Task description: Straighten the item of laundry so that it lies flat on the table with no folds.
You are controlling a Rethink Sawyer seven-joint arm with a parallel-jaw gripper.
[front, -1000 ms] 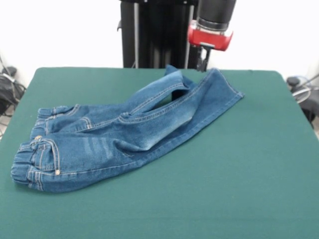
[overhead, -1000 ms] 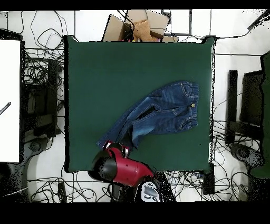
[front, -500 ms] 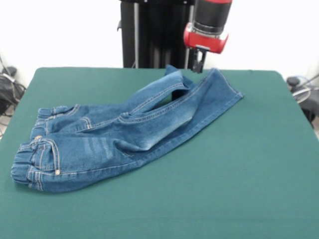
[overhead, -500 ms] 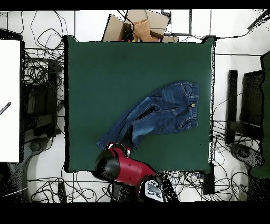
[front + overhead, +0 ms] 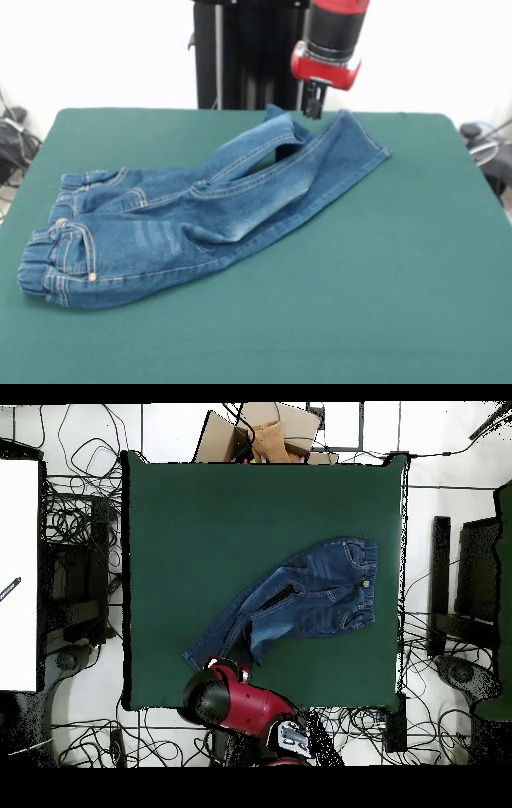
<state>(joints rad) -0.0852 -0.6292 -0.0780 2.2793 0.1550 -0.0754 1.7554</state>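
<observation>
My gripper [image 5: 313, 102], closed and empty, hangs above the leg cuffs of the crumpled blue denim jeans [image 5: 200, 216]; next I must descend and pinch a cuff.

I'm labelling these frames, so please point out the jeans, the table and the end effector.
jeans [image 5: 240, 210]: front view, on the faded thigh of the near leg.
table [image 5: 400, 264]: front view, on bare green cloth.
end effector [image 5: 312, 102]: front view, at its dark tips.
</observation>
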